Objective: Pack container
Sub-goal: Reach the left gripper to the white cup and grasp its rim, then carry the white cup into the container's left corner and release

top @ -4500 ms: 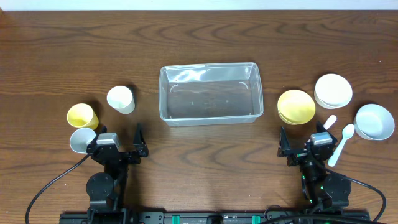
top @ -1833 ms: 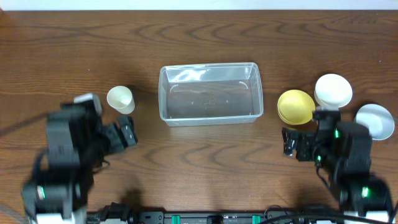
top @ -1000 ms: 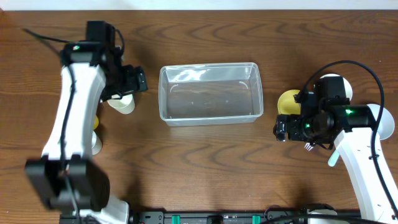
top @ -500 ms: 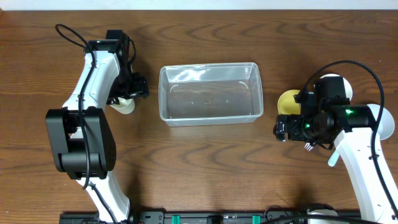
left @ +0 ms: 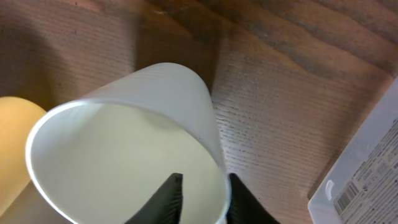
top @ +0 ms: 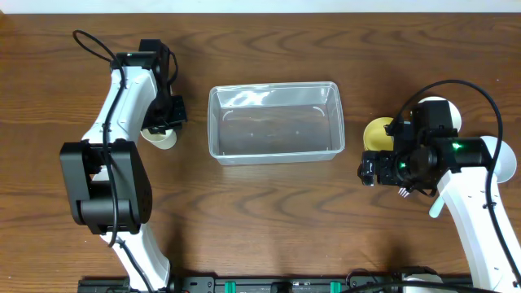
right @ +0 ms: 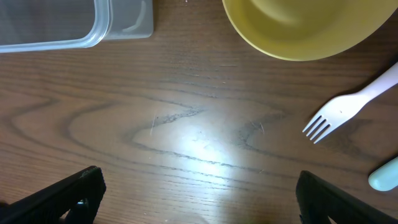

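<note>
The clear container stands empty at the table's middle; a corner of it shows in the left wrist view and in the right wrist view. My left gripper is at a white cup left of the container. In the left wrist view it has one finger inside the cup and one outside, closing on the rim wall. My right gripper hovers open over bare wood, just below a yellow bowl.
To the right of the container are the yellow bowl, a white bowl and a pale blue bowl, partly under the right arm. A white fork and a spoon lie nearby. A yellow cup stands beside the white one.
Both arms left their rest poses and reached out, the left to the white cup, the right beside the yellow bowl. In the last second the left jaws began closing on the cup's rim.
</note>
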{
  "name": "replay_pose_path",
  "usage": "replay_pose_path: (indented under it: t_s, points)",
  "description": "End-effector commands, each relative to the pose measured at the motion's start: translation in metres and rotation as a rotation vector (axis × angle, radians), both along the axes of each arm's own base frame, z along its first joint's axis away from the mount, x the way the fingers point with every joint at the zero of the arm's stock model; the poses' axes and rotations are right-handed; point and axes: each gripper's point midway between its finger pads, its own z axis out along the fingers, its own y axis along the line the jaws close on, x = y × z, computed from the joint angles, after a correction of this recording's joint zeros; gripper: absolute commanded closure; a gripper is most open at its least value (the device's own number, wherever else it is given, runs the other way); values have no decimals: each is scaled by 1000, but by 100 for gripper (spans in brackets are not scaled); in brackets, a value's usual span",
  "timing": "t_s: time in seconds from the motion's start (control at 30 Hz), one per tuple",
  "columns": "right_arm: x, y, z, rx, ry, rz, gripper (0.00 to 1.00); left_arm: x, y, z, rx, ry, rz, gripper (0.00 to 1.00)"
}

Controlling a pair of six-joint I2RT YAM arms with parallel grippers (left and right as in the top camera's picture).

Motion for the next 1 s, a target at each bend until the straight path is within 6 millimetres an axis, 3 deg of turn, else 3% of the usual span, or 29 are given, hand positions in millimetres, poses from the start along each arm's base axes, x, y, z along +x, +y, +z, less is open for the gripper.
replay_pose_path:
  t_s: [0.0, 0.3, 0.7, 0.83, 0.97]
  points:
    - [5, -1, 6, -2, -19, -3, 1, 1, 3, 2, 12, -1, -2, 79]
    - [5, -1, 6, -2, -19, -3, 1, 0, 3, 2, 12, 1, -3, 94]
    - [5, -1, 6, -3, -19, -2, 1, 2, 3, 7, 12, -10, -3, 94]
    - [5, -1, 6, -3, -21, -2, 1, 7, -3, 31, 12, -71, -19, 94]
    - [6, -1, 6, -2, -23, -3, 1, 15, -21, 79, 8, -204, -82, 94]
